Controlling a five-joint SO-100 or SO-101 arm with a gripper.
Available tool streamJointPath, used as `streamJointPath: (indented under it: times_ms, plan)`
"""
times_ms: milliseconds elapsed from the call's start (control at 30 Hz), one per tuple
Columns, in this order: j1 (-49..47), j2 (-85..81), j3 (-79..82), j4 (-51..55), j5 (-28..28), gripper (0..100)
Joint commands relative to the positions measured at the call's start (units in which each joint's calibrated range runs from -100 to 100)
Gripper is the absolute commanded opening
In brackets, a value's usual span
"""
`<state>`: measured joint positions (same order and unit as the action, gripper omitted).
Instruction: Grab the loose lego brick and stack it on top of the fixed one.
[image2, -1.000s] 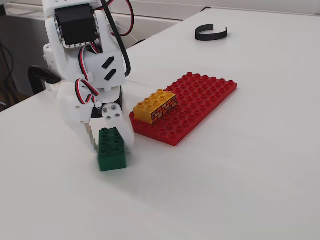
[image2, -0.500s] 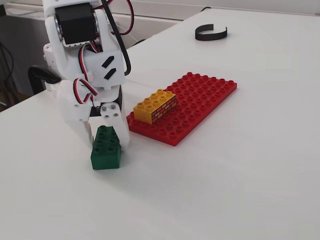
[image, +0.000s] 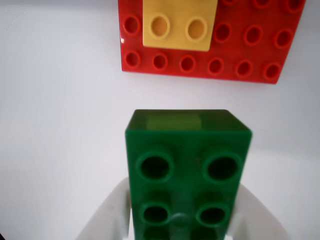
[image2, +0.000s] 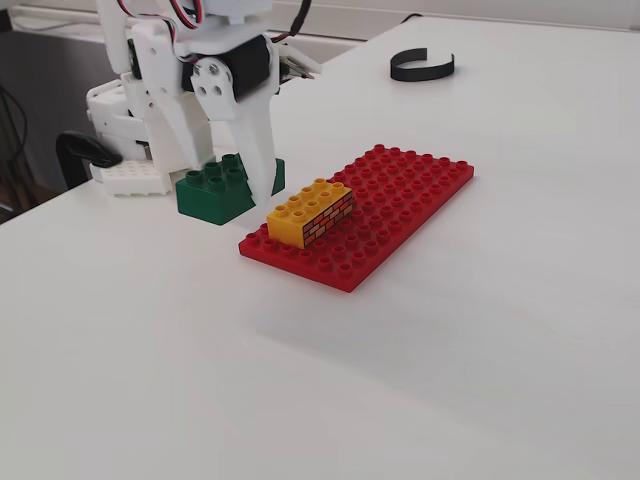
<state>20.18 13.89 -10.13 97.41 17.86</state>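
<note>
Jaws clamped on green brick (image2: 220, 188) from both sides, white fingers (image2: 256, 140) flanking it, brick lifted clear of bench (image2: 420, 360). Just ahead of jaws in wrist view: yellow brick (image: 180, 25) seated on red baseplate (image: 250, 55). Black band (image2: 422, 66) well beyond.

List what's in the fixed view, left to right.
Green brick held in the gripper → yellow brick → red baseplate → black clip at the back.
</note>
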Motion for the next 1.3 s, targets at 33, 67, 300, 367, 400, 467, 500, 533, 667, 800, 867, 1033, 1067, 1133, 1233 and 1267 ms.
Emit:
streamJointPath:
  times_ms: [33, 67, 300, 367, 400, 467, 500, 533, 667, 800, 867, 1033, 1067, 1133, 1233, 1267]
  plan:
    - [-4.7, -3.3, 8.4, -5.6, -3.0, 10]
    - [-5.6, -3.5, 10.2, -6.9, -3.6, 10]
    - [-8.0, -3.6, 13.8, -12.5, -7.6, 10]
    - [-8.1, -3.7, 13.6, -12.4, -8.1, 10]
    - [-8.1, -3.7, 13.5, -12.3, -8.3, 10]
    - [-8.2, -3.8, 13.4, -11.9, -9.5, 10]
    - [-8.5, -3.9, 13.4, -11.7, -9.9, 10]
    - [-9.3, -4.4, 13.4, -11.5, -10.1, 10]
    - [-12.5, -9.9, 13.6, -8.8, -12.0, 10]
    - [-16.8, -17.1, 14.5, -6.6, -13.5, 10]
    - [-17.5, -19.1, 16.6, -7.0, -13.7, 10]
    - [-17.7, -19.2, 25.1, -12.0, -14.1, 10]
    - [-17.7, -19.6, 27.4, -13.6, -14.1, 10]
    - [-17.4, -19.8, 30.9, -16.0, -14.1, 10]
    - [-17.4, -19.8, 33.8, -17.6, -14.1, 10]
    - [-17.4, -19.8, 34.2, -18.1, -14.1, 10]
